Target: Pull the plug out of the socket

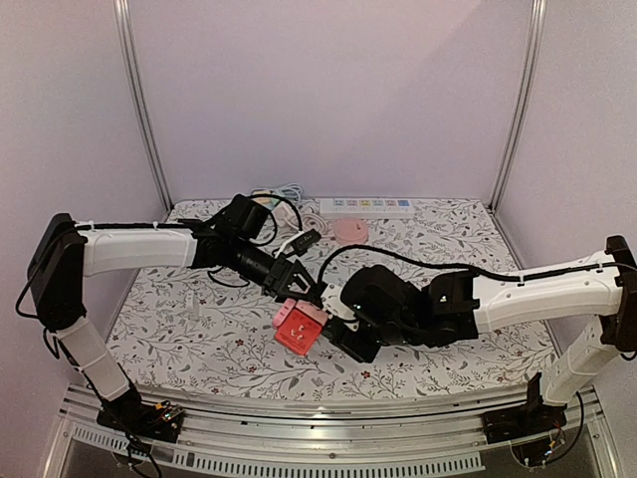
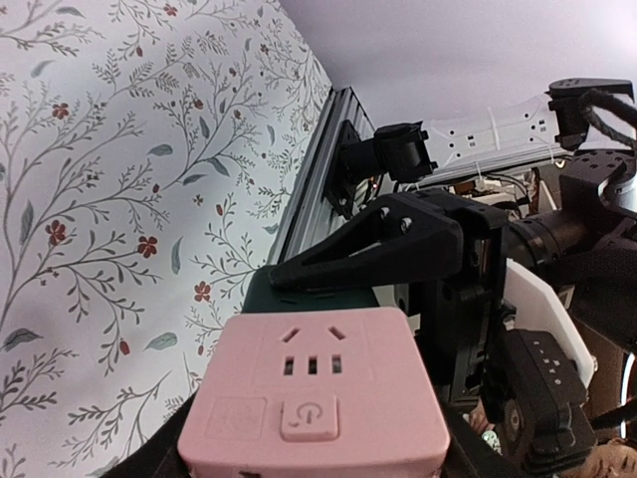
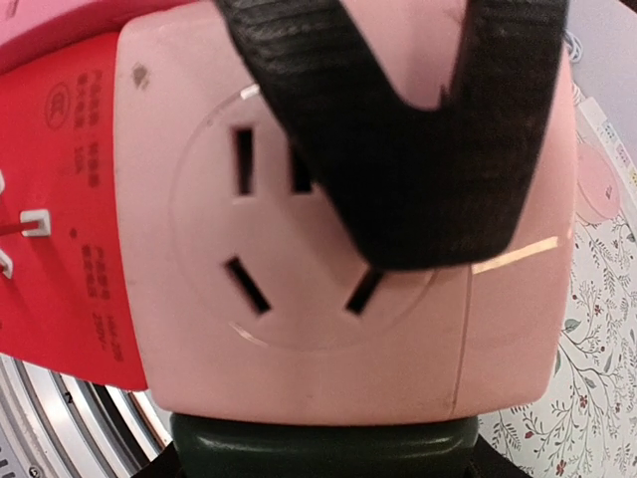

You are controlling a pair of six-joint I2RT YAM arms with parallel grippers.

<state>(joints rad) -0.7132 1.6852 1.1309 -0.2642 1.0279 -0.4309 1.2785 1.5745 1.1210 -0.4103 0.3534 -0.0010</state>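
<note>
A pink cube socket point(image 1: 311, 313) hangs just above the middle of the table, with a red face on one side. My left gripper point(image 1: 299, 297) comes from the back left and is shut on the pink socket point(image 2: 314, 398), one finger on each flank. My right gripper point(image 1: 338, 325) meets it from the right. A dark green plug point(image 3: 323, 443) butts against the pink socket point(image 3: 328, 299) and sits between my right jaws. The same plug point(image 2: 299, 289) shows beyond the cube in the left wrist view. A left finger point(image 3: 418, 149) crosses the socket's face.
A white power strip point(image 1: 365, 207) lies along the back wall beside coiled cables point(image 1: 284, 194). A pink round disc point(image 1: 350, 231) sits in front of it. A small white piece point(image 1: 192, 302) lies at the left. A metal rail point(image 1: 299, 418) runs along the table's front edge.
</note>
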